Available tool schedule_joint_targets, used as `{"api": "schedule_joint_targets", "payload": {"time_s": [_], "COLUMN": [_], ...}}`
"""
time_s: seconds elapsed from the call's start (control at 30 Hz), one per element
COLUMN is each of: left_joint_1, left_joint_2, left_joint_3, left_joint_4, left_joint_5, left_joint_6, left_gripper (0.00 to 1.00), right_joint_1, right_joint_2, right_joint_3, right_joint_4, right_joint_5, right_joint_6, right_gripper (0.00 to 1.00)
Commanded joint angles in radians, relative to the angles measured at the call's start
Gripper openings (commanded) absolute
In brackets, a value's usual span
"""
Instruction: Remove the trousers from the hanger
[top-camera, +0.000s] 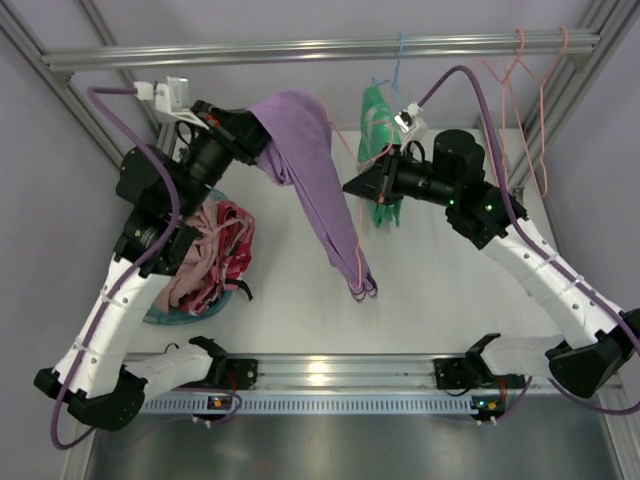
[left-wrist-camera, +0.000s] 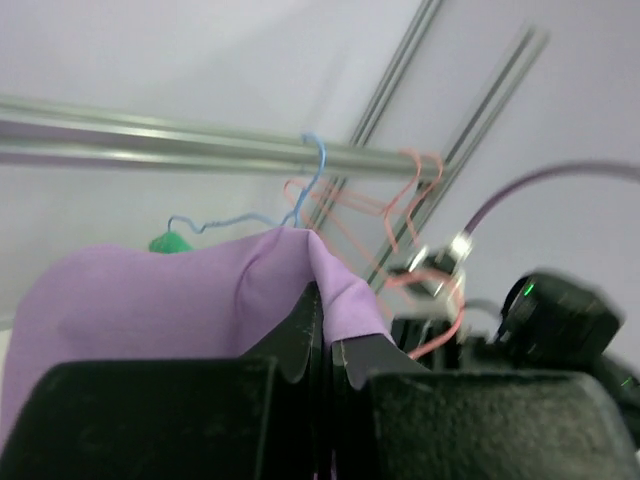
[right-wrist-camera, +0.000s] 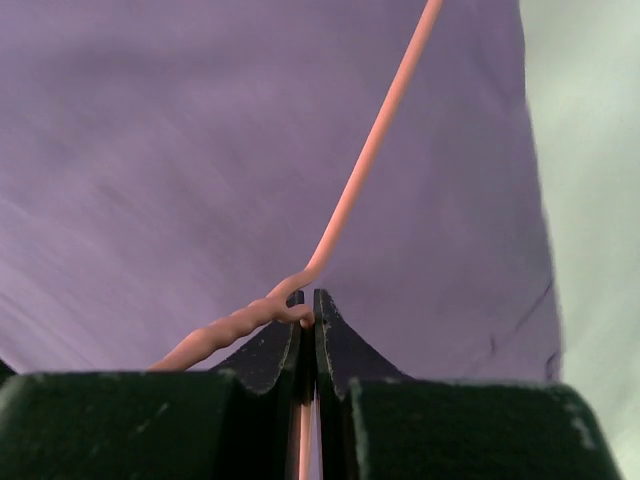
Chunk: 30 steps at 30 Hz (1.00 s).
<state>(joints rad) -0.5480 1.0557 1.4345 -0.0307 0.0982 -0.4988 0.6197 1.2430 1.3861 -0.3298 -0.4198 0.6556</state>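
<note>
Your left hand (top-camera: 255, 135) was clamped on the trousers (top-camera: 315, 170), draped in mid-air above the surface (top-camera: 450, 285), and your right hand (top-camera: 352, 187) pinched the hanger (right-wrist-camera: 370, 160), so next you likely needed to pull cloth and wire apart.

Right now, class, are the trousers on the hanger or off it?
On it: the hanger loops round the lower end of the trousers; left pincer grips their top.

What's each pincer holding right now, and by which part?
Left pincer pinches a raised fold of the trousers. Right pincer clamps the hanger at its twisted neck.
</note>
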Motion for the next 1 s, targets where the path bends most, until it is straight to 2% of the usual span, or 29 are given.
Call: {"api": "schedule_joint_targets", "payload": {"time_s": [0.0,0.23,0.5,0.67,0.97], "left_joint_1": [0.078,0.183,0.281,0.356,0.629], "left_joint_2": [0.003,0.041,0.007,-0.063,-0.276], "left_joint_3": [0.151,0.334,0.474,0.462,0.314], "left_joint_4": [0.11,0.112,0.061,0.035,0.035], "left_joint_5": [0.032,0.037,-0.05,-0.205,-0.39], "left_joint_6": [-0.199,-0.28,-0.163,-0.003,0.195], "left_gripper": [0.0,0.0,0.0,0.0,0.0], "right_joint_1": [-0.006,-0.011,-0.011,-0.011,-0.011], "right_joint_2": [-0.019,-0.01,-0.028,-0.045,-0.054], "right_joint_3": [-0.062,-0.153,-0.147,-0.136,-0.137], "right_joint_4": [0.014,0.031,0.011,0.002,0.018], "right_joint_5": [0.007,0.007,0.013,0.012,-0.005], "right_joint_6": [-0.089,-0.119,-0.142,-0.154,-0.155], "right_gripper": [0.0,0.0,0.0,0.0,0.0]}}
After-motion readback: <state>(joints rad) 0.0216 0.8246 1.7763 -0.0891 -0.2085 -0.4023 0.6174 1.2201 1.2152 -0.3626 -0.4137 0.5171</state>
